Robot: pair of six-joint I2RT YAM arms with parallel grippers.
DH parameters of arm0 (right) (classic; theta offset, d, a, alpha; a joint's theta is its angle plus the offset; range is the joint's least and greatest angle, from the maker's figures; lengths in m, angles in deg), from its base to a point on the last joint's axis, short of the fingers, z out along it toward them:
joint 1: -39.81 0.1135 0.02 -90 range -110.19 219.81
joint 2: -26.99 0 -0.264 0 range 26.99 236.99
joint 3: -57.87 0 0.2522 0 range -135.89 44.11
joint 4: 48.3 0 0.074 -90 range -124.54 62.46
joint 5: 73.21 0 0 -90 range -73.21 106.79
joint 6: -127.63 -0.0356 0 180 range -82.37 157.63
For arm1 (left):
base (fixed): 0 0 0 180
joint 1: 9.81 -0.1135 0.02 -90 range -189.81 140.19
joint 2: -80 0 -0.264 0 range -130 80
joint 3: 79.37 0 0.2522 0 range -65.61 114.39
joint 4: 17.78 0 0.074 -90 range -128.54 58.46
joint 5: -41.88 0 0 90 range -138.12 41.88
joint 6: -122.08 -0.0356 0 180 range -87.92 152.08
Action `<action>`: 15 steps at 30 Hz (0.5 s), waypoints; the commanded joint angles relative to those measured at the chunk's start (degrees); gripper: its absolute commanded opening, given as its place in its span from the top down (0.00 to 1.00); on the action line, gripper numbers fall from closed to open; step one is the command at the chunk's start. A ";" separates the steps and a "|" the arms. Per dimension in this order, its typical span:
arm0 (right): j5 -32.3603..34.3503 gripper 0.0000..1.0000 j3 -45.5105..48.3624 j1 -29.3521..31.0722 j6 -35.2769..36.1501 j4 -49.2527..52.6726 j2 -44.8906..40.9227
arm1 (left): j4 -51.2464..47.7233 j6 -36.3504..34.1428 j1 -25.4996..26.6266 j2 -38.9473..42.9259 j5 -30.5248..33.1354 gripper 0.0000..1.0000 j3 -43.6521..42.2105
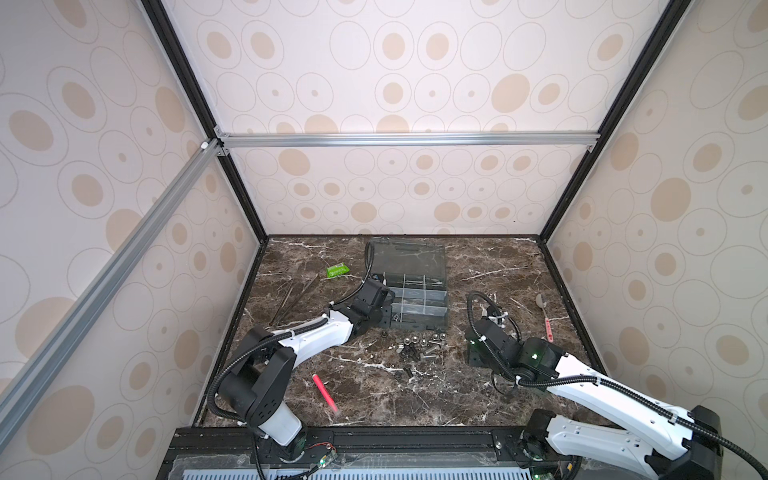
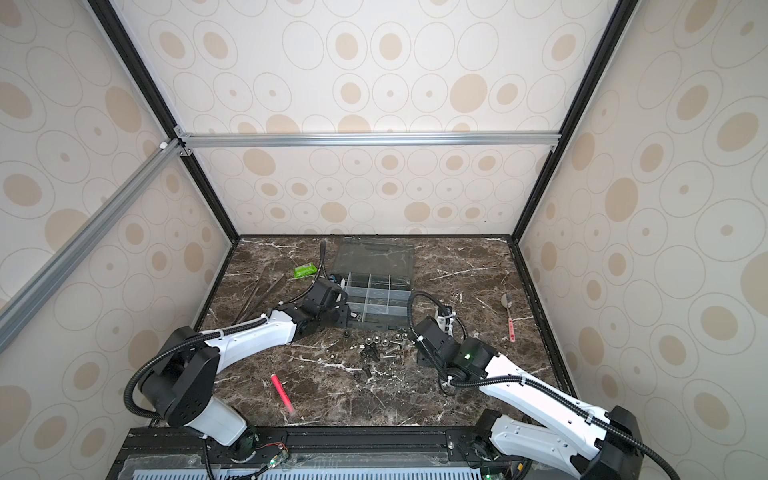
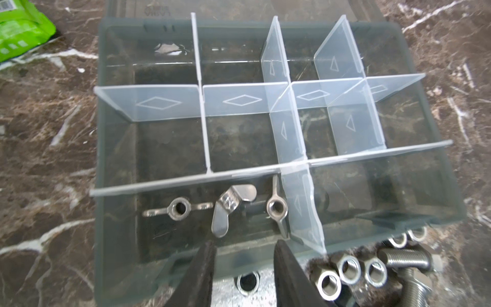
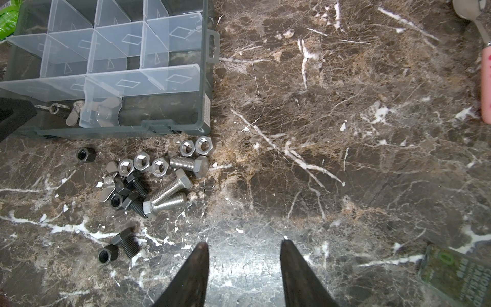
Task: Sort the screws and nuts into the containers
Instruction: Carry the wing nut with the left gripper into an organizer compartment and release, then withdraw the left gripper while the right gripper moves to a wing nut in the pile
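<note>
As every place below is reckoned from the organiser box (image 1: 419, 323), that item is entered first.

1. Organiser box: dark grey, on the marble tabletop (image 1: 478, 257), split by translucent dividers (image 3: 239, 101); clear lid (image 1: 407, 253) lying open behind it.
2. Wing nuts, silver, 4 pieces (image 3: 178, 210) (image 3: 231, 210) (image 3: 276, 210): 3 inside the box's front corner compartment (image 3: 159, 239) on the left arm's side, lying side by side; 1 on the marble, in the pile in front of the box.
3. Left gripper (image 3: 244, 245): over the box's front wall at that same compartment; jaws parted, nothing between them.
4. Hex nuts, silver, 5 pieces (image 4: 142, 160): on the marble just in front of the box's front wall.
5. Silver screws, 3 pieces (image 4: 170, 188): in the same pile, just beyond the hex nuts from the box.
6. Black screws (image 4: 138, 183) and black nuts (image 4: 117, 200): mixed into that pile. 1 black nut (image 4: 86, 154) lies alone close to the box's front wall; 1 further screw and nut pair (image 4: 126, 243) sits farther out in front.
7. Right gripper (image 4: 244, 243): in front of the box, past its corner on the right arm's side, above bare marble; jaws spread, empty.
8. Sundries: green packet (image 1: 336, 271) beside the box's lid; tweezers (image 1: 297, 297) left of the box; pink pen (image 1: 324, 390) well in front; pink-handled spoon (image 1: 540, 300) well to its right.
</note>
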 commanded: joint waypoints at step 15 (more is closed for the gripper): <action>-3.65 0.53 0.36 0.30 1.46 -4.68 6.02 | 1.91 7.68 -1.15 18.29 2.24 0.62 -14.40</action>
